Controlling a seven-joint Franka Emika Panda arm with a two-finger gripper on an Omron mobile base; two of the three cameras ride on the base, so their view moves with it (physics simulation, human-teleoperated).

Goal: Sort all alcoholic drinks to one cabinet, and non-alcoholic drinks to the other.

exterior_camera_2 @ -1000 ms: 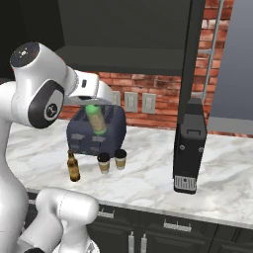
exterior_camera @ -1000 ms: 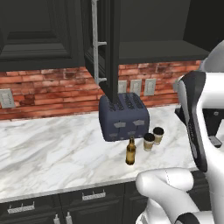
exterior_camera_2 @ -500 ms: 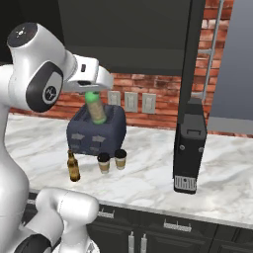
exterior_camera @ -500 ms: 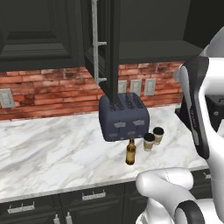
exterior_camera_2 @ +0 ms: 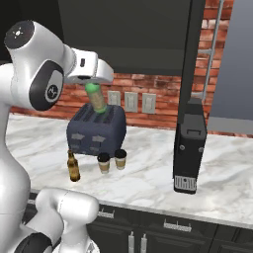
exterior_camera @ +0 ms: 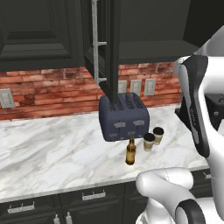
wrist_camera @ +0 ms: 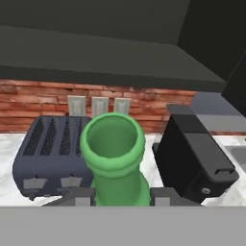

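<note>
The bottle (exterior_camera_2: 97, 99) in the pincer (exterior_camera_2: 92, 88) is green; below it stand a navy toaster (exterior_camera_2: 96, 130), an amber bottle (exterior_camera_2: 73, 167), tan brown-lidded cups (exterior_camera_2: 104, 162) and a white-marbled counter (exterior_camera_2: 148, 179).

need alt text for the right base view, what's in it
A white robot arm holds a green glass bottle in its fingers above a dark blue four-slot toaster on a marble counter. In front of the toaster stand an amber-brown glass bottle and two tan paper cups with dark lids; a black coffee machine stands to the right.
</note>
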